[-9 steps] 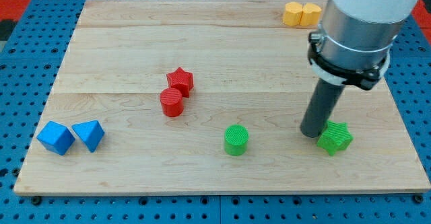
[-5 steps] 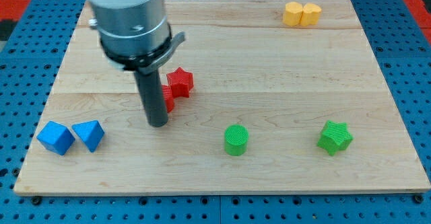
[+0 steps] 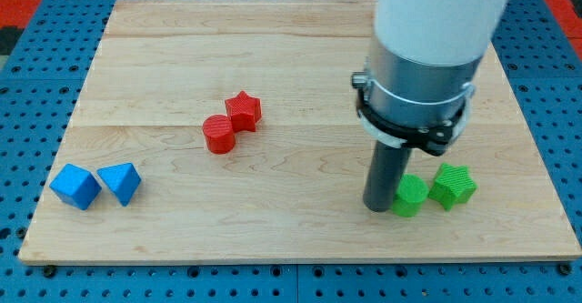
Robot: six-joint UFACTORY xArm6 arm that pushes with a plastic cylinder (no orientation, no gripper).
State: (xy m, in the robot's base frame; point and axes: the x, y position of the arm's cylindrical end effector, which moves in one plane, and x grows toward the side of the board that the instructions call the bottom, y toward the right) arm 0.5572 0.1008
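Note:
My tip (image 3: 380, 207) rests on the board at the lower right, touching the left side of the green cylinder (image 3: 411, 196). That cylinder sits against the green star (image 3: 453, 186) on its right. Near the board's middle left, the red cylinder (image 3: 218, 134) touches the red star (image 3: 243, 110), which lies up and to its right. Both are far to the left of my tip.
Two blue blocks, a cube (image 3: 75, 186) and a pyramid-like one (image 3: 120, 182), sit side by side at the lower left. The wooden board (image 3: 291, 66) lies on a blue pegboard. The arm's body hides the upper right corner of the board.
My tip moved from beside the red cylinder across to the lower right. The green cylinder now sits further right, against the green star. The red cylinder lies slightly further left.

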